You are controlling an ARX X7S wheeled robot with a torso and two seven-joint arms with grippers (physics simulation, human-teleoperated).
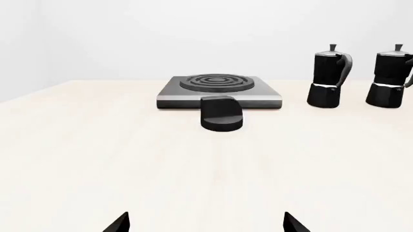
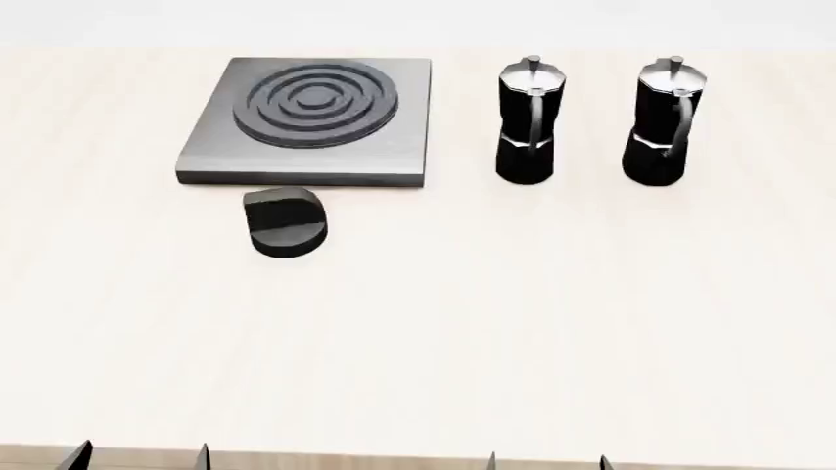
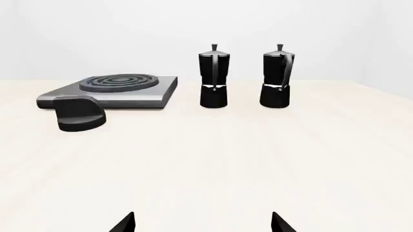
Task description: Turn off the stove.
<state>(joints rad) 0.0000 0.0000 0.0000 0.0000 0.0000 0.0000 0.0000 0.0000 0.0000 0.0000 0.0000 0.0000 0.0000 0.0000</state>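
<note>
The stove [image 2: 313, 122] is a flat grey metal slab with a ringed burner, at the far left of the pale table. It also shows in the left wrist view [image 1: 219, 92] and the right wrist view [image 3: 113, 92]. A black round knob [image 2: 285, 222] sits on the table just in front of it, also seen in the left wrist view [image 1: 221, 113] and right wrist view [image 3: 80, 114]. My left gripper [image 2: 141, 456] and right gripper [image 2: 546, 460] are at the table's near edge, both open and empty, far from the knob.
Two black-and-silver moka pots [image 2: 530, 122] [image 2: 664, 122] stand upright to the right of the stove. The pale wooden table [image 2: 523, 323] stretches between the grippers and the stove.
</note>
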